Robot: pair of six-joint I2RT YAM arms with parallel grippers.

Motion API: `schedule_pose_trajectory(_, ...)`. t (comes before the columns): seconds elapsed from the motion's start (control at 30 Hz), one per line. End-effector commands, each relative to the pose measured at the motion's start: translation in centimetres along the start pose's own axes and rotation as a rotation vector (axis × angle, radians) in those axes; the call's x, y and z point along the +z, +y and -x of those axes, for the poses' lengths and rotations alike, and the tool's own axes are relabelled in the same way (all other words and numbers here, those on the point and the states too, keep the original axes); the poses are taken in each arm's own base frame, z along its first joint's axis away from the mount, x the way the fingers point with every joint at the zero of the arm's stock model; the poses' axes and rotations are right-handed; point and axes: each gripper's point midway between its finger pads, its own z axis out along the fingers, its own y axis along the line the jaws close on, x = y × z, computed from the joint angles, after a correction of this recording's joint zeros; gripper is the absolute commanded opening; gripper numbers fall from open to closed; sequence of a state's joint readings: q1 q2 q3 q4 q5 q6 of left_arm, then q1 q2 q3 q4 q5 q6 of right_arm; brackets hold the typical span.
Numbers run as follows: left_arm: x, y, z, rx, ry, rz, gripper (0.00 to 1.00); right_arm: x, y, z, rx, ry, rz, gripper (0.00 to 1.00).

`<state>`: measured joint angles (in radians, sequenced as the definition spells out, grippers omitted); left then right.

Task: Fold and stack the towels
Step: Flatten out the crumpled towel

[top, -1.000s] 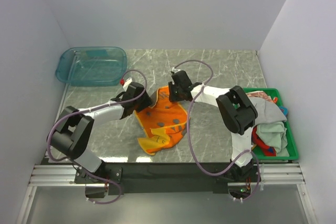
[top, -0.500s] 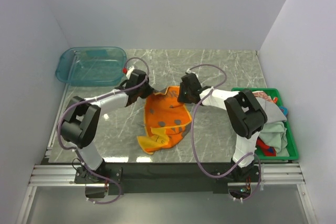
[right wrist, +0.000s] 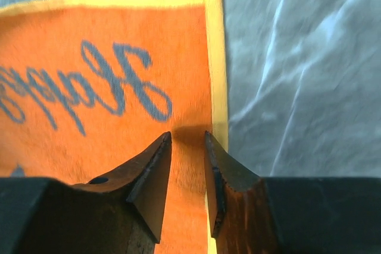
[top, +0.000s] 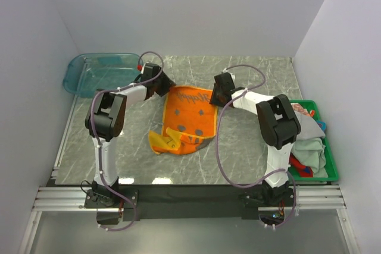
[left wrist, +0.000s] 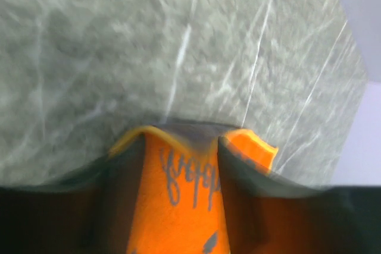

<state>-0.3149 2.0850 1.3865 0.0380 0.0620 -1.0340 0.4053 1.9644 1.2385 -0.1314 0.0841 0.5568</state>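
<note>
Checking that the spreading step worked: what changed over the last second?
The left gripper and right gripper moved forward, dragging the orange towel farther out; its far half now lies flat, the near end bunched. The left one now stands open at the far left corner; the right sits narrow at the right corner. The teal tub and green crate stayed put.

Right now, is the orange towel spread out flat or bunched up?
Partly spread: the orange towel lies flat along its far edge, but its near end is bunched.
</note>
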Motion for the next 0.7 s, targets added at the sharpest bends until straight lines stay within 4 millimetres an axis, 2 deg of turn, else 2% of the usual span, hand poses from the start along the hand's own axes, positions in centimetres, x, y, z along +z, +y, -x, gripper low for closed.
schedule_pose_trajectory(0.0, 0.3, -2.0, 3.4, -0.021, -0.032, -0.097, 0.61, -0.4, -0.5, 3.4, -0.005, -0.073, -0.043, 0.39)
schedule_pose_trajectory(0.07, -0.1, -3.4, 3.9, 0.006, -0.021, -0.142, 0.76, -1.6, -0.1, 4.6, -0.029, -0.109, -0.034, 0.41)
schedule_pose_trajectory(0.1, -0.4, -3.8, 4.0, 0.022, -0.025, -0.151, 0.87, -2.1, -0.1, 4.7, -0.041, -0.119, -0.028, 0.45)
schedule_pose_trajectory(0.13, -1.6, -4.9, 4.5, 0.038, -0.039, -0.178, 0.91, -3.7, 0.4, 5.8, -0.054, -0.154, -0.004, 0.47)
schedule_pose_trajectory(0.17, -2.4, -5.5, 4.4, 0.063, -0.045, -0.189, 0.94, -4.5, 0.8, 5.8, -0.067, -0.161, 0.021, 0.48)
schedule_pose_trajectory(0.2, -3.3, -6.1, 4.3, 0.083, -0.048, -0.202, 0.98, -5.2, 1.2, 4.9, -0.090, -0.154, 0.045, 0.53)
schedule_pose_trajectory(0.23, -5.2, -6.9, 4.3, 0.118, -0.059, -0.214, 0.99, -7.0, 2.0, 5.4, -0.112, -0.178, 0.082, 0.56)
schedule_pose_trajectory(0.27, -6.2, -7.1, 4.3, 0.136, -0.073, -0.208, 0.99, -7.8, 2.6, 5.0, -0.134, -0.182, 0.100, 0.57)
schedule_pose_trajectory(0.3, -7.2, -7.6, 3.3, 0.164, -0.067, -0.208, 0.99, -8.3, 3.0, 3.3, -0.169, -0.157, 0.110, 0.59)
schedule_pose_trajectory(0.33, -9.2, -7.8, 3.1, 0.185, -0.082, -0.208, 0.99, -9.7, 3.8, 2.9, -0.198, -0.165, 0.134, 0.59)
schedule_pose_trajectory(0.4, -11.0, -6.8, 1.1, 0.215, -0.076, -0.156, 0.97, -10.5, 4.1, 0.1, -0.255, -0.107, 0.155, 0.59)
schedule_pose_trajectory(0.43, -13.0, -6.1, 0.1, 0.222, -0.077, -0.154, 0.96, -11.6, 5.5, -1.4, -0.306, -0.097, 0.195, 0.59)
schedule_pose_trajectory(0.47, -13.9, -5.5, -0.7, 0.226, -0.075, -0.142, 0.95, -12.1, 6.0, -2.5, -0.337, -0.080, 0.216, 0.59)
schedule_pose_trajectory(0.5, -14.9, -5.2, -2.0, 0.246, -0.066, -0.141, 0.95, -12.5, 6.5, -4.7, -0.376, -0.032, 0.256, 0.59)
schedule_pose_trajectory(0.53, -16.7, -4.2, -2.7, 0.260, -0.081, -0.125, 0.94, -13.6, 7.7, -6.1, -0.423, -0.020, 0.299, 0.59)
schedule_pose_trajectory(0.57, -17.5, -3.4, -3.3, 0.284, -0.087, -0.106, 0.94, -14.0, 8.3, -7.3, -0.441, -0.002, 0.318, 0.59)
schedule_pose_trajectory(0.6, -19.4, -3.2, -4.0, 0.305, -0.089, -0.105, 0.95, -14.4, 8.7, -8.2, -0.450, 0.008, 0.331, 0.59)
schedule_pose_trajectory(0.63, -19.8, -0.9, -4.8, 0.317, -0.086, -0.055, 0.95, -14.9, 9.5, -9.0, -0.449, 0.013, 0.357, 0.59)
schedule_pose_trajectory(0.67, -20.5, -0.2, -5.0, 0.322, -0.089, -0.045, 0.95, -15.6, 10.8, -10.4, -0.473, 0.021, 0.396, 0.59)
